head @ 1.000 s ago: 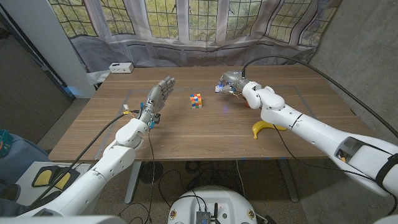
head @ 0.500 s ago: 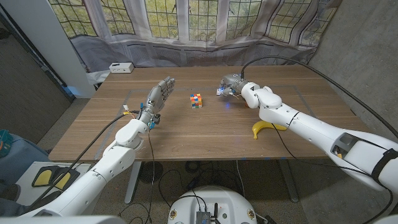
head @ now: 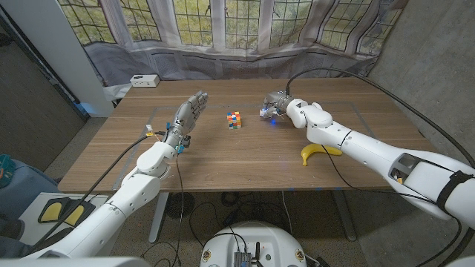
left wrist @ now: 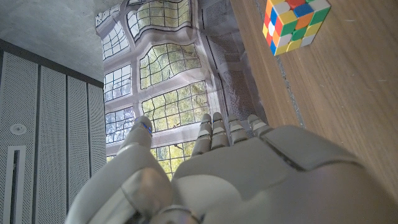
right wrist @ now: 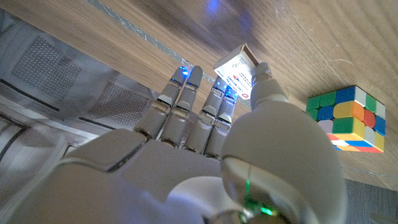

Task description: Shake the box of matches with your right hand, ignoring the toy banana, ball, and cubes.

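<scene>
The right hand (head: pixel 278 104) is in the upper middle of the head view, over the far part of the table (head: pixel 245 159). Its fingers (right wrist: pixel 186 102) are curled around a small box of matches (right wrist: pixel 239 74), and the thumb presses on the other side, so the hand grips the box. The box is thin card, white with red and blue print, and one corner sticks out past the fingers. In the head view the box is only a tiny white and blue bit at the fingertips.

The left hand (head: pixel 187 117) is left of the middle of the head view. Its fingers are straight and a little apart, and it holds nothing. Both hands are smooth grey shells.

A cube (head: pixel 234 119) with small squares of many colours sits on the table between the two hands. It looks hard and shiny. A yellow toy banana (head: pixel 315 153) lies on the table at the right, partly under the right arm. It is curved and smooth.

The table is brown wood with long straight grain lines.
</scene>
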Available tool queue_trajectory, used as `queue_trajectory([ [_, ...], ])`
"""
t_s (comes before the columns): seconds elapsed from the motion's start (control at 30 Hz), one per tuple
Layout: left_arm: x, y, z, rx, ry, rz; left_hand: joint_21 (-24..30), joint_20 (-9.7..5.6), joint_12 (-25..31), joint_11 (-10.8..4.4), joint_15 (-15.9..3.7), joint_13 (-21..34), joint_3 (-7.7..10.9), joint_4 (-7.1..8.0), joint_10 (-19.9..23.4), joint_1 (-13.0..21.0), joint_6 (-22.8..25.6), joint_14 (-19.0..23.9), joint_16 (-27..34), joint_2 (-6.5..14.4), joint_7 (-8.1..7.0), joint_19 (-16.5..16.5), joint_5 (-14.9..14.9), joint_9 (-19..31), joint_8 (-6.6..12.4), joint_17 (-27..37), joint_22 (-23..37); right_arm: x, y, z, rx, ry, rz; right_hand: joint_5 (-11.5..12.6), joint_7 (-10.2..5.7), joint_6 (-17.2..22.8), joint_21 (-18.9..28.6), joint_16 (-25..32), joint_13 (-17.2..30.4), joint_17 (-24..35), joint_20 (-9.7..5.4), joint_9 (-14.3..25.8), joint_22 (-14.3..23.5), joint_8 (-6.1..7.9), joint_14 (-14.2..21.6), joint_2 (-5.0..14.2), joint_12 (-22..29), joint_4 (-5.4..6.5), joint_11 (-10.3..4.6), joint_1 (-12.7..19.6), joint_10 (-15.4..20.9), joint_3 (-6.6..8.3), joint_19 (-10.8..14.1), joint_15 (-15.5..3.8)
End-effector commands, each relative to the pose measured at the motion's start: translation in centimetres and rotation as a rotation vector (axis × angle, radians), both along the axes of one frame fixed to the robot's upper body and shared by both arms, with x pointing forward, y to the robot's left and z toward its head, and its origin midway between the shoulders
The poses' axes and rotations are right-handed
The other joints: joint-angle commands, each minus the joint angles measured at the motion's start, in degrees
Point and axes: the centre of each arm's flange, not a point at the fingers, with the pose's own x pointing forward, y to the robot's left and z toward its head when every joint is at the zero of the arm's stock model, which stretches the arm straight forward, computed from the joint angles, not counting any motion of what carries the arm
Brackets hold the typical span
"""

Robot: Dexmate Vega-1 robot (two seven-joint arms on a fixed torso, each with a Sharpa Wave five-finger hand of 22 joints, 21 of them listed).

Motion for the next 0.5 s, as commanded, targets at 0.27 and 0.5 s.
queue_trajectory([
  [0.27,0.2,0.1,0.3,0.007,0.006,0.008,0.3,0.63,-0.2,-0.4,0.15,0.2,0.61,-0.21,0.2,0.0,0.4,-0.1,0.3,-0.5,-0.14,0.1,-0.1,0.2,0.02,0.2,0.2,2.0,-0.2,-1.0,-0.028,0.026,-0.034,0.3,-4.14,5.0,-0.2,-0.2,0.3,0.2,0.09,0.3,0.1,0.4,-0.4,1.17,0.0,0.31,-0.53,0.8,0.0,-0.08,-0.3,-2.88],
  [0.5,0.3,0.2,0.1,0.0,0.011,0.011,0.3,0.64,-0.2,-0.57,0.21,0.2,0.66,-0.22,0.2,0.0,0.4,-0.1,0.3,-0.5,-0.16,0.1,-0.1,0.2,0.02,0.2,0.2,2.4,-0.4,-1.2,-0.026,0.015,-0.043,0.3,-4.26,5.0,-0.2,-0.3,0.3,0.2,0.13,0.3,0.1,0.37,-0.3,1.2,0.1,0.34,-0.5,0.7,0.1,-0.08,-0.3,-2.78],
])
